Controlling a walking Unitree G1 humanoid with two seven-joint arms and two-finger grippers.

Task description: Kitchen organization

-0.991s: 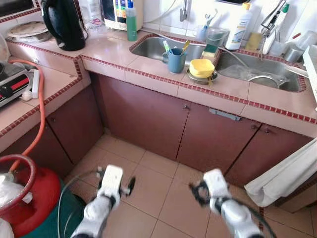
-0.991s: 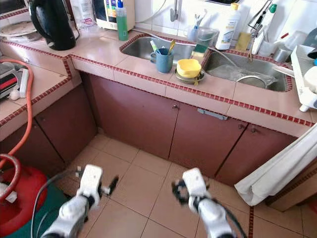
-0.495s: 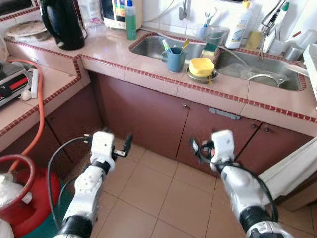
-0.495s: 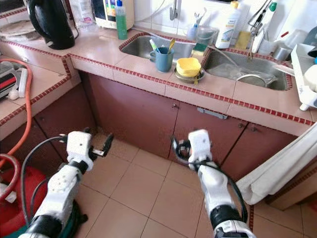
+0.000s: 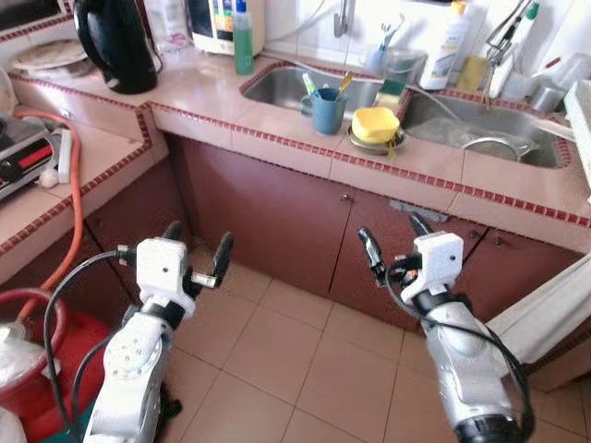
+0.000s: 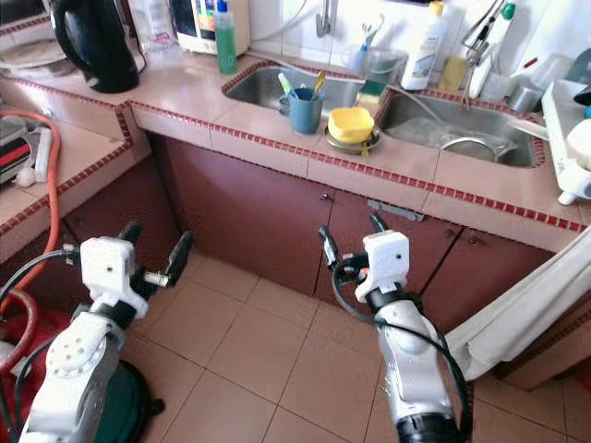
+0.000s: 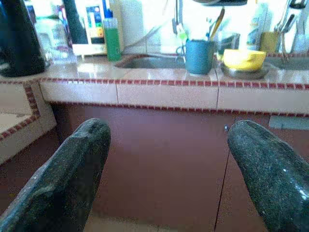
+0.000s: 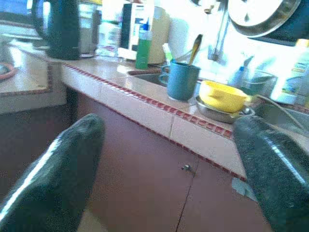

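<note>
Both arms are now raised to cabinet height, left pincer (image 5: 197, 252) and right pincer (image 5: 393, 242) spread wide and empty, facing the blue cup (image 5: 327, 109) and yellow bowl (image 5: 376, 125) on the bench (image 5: 277, 127) at twelve o'clock.

Red gas cylinder (image 5: 37, 341): cut off at your frame's left edge | white cloth (image 5: 545, 318): cut by right edge | appliance label (image 5: 220, 17): too small to read

Quick tally: two sink basins (image 5: 300, 88) (image 5: 480, 125) are set into the counter, one blue cup (image 5: 327, 110), one yellow bowl (image 5: 376, 124), one black kettle (image 5: 115, 41), one green bottle (image 5: 244, 39), one red gas cylinder (image 5: 42, 355) are seen.
</note>
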